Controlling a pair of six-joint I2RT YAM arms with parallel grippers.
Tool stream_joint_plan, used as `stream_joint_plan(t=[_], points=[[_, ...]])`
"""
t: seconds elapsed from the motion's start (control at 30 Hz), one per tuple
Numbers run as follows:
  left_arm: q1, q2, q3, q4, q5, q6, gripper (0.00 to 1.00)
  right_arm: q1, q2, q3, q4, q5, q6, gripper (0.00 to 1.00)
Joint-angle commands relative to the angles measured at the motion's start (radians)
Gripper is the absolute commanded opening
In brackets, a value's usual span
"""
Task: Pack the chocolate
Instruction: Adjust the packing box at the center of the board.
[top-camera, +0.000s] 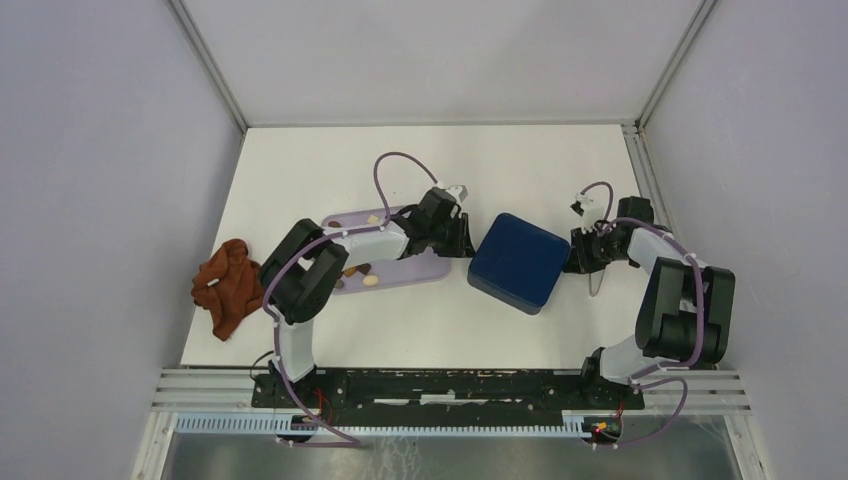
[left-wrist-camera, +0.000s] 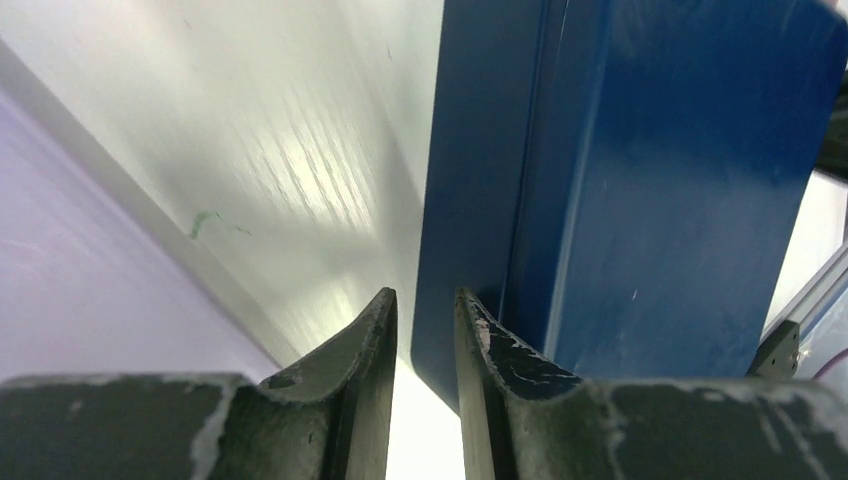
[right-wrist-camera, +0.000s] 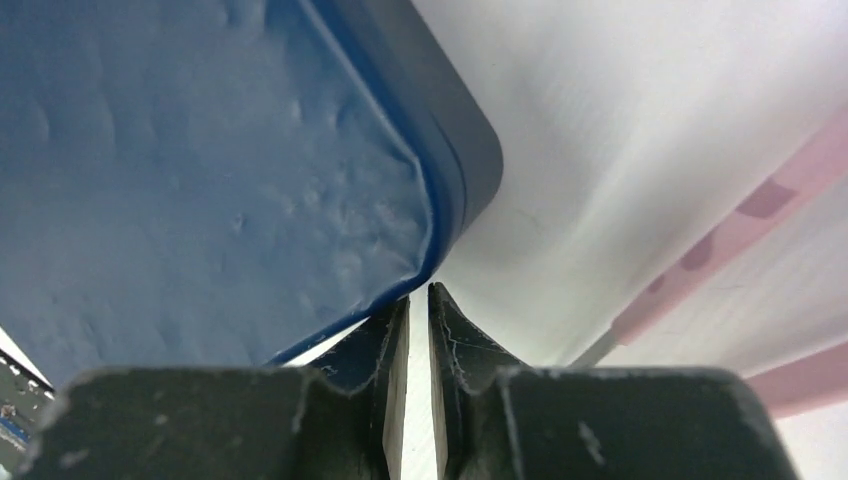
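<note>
The chocolate lies on the lilac tray at your counter's left. Your left tool, barely apart, meets the blue box. Your right tool does likewise. Neither clamps it in its jaws.

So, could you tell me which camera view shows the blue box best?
The top external view: the whole blue box shows from above. The left wrist view sees only one side wall and part of the top, the right wrist view just a rounded corner of its top.
</note>
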Motion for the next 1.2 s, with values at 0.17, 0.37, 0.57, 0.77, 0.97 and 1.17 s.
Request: stream_joint_plan(t=[0.17,0.37,0.57,0.77,0.97,1.17], points=[[-0.097,-0.074,-0.087,0.133,-0.062,-0.096,0.34,-0.017,0.044,0.090,0.026,-0.035,-0.016,0.16],[-0.132,-0.142,-0.184,0.162,-0.180,-0.153,0.35,-0.018,0.094,0.128,0.010,-0.092,-0.024,0.16],[-0.145,-0.210,-0.229,0.138,-0.270,-0.159,0.37,-0.040,0.000,0.081,0.108,0.199,-0.054,0.16],[-0.153,-0.182,-0.189,0.089,-0.293,-0.125,0.37,-0.044,-0.126,0.001,0.080,0.244,-0.086,0.15],[-0.165,-0.115,-0.154,0.094,-0.296,-0.120,0.36,-0.020,-0.146,-0.036,0.032,0.216,-0.047,0.13],[-0.206,-0.092,-0.130,0.101,-0.299,-0.122,0.35,0.101,-0.170,-0.070,0.004,0.241,-0.011,0.12]])
